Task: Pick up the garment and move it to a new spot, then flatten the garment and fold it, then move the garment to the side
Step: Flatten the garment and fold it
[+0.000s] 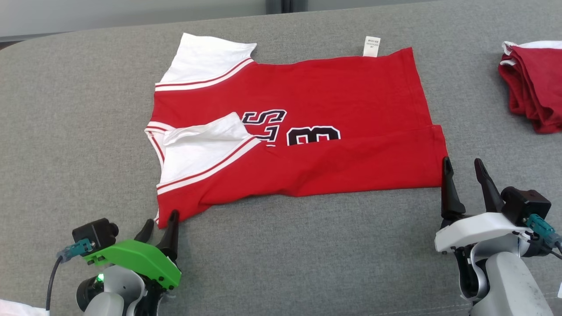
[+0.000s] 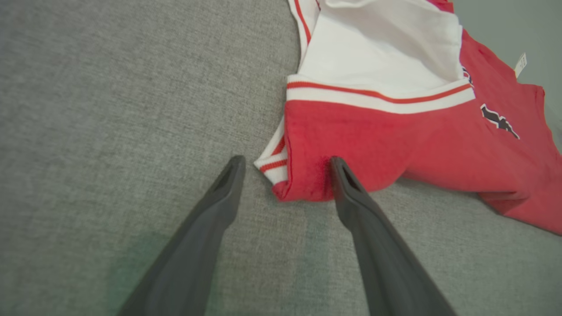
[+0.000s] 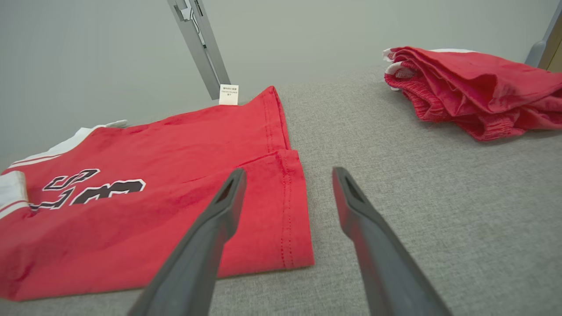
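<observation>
You have a second pile of red cloth (image 1: pixel 533 83) bunched at the upper right edge of the head view, well apart from the garment (image 1: pixel 307 131), with bare grey padded surface (image 1: pixel 307 245) between the two. In the right wrist view a grey metal post (image 3: pixel 197 44) rises behind the far edge of that surface, at the top of the frame. The garment, a red jersey with white sleeves and black lettering, lies spread across the middle of the head view. Its near sleeve is turned over onto the chest, and a small white label (image 1: pixel 371 46) sticks out past its top edge. Your left gripper (image 1: pixel 161 218) sits at the lower left with its fingers spread wide and holding nothing. The jersey's lower left corner lies between them, and one fingertip is right at the red cloth. Your right gripper (image 1: pixel 462 160) sits at the lower right, also spread wide and empty. One finger is at the jersey's lower right hem corner and the other is over bare surface just beside it.
</observation>
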Controlling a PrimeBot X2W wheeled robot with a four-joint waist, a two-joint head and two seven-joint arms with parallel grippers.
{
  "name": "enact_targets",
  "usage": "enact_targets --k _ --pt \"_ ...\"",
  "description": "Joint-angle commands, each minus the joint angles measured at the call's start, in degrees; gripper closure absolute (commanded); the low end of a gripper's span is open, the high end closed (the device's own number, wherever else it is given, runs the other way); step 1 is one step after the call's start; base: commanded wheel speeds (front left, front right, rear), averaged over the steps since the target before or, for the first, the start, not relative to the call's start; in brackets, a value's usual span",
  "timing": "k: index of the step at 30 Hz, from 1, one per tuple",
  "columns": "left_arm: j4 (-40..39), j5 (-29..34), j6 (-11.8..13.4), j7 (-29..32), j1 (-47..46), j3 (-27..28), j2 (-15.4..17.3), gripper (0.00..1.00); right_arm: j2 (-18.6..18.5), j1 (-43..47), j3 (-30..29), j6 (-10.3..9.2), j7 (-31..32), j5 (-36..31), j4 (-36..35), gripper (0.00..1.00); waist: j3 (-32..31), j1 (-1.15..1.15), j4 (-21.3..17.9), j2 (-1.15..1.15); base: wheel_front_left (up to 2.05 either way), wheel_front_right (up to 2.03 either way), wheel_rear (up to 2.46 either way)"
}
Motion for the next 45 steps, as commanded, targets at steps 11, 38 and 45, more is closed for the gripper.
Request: enact_targets --k 11,38,45 --pt "-2.4 -0.4 0.0 0.1 0.2 -0.6 0.0 1.00 -0.1 -2.1 -1.2 -0.07 2.4 -2.4 6.7 0.00 0.0 0.00 0.6 0.00 0.00 0.00 0.00" --pt "-15.6 1.0 0.5 -2.4 7.6 -0.1 4.1 1.00 -0.3 0.1 -2.7 -0.09 11.2 0.4 4.3 1.00 -2.9 0.00 1.6 0.00 0.00 0.00 0.00" --pt "-22.1 -0.1 2.9 -1.2 16.4 -0.1 3.7 1.00 -0.2 9.2 -3.4 -0.09 16.4 1.6 -6.0 1.00 -3.0 0.00 1.0 0.00 0.00 0.00 0.00"
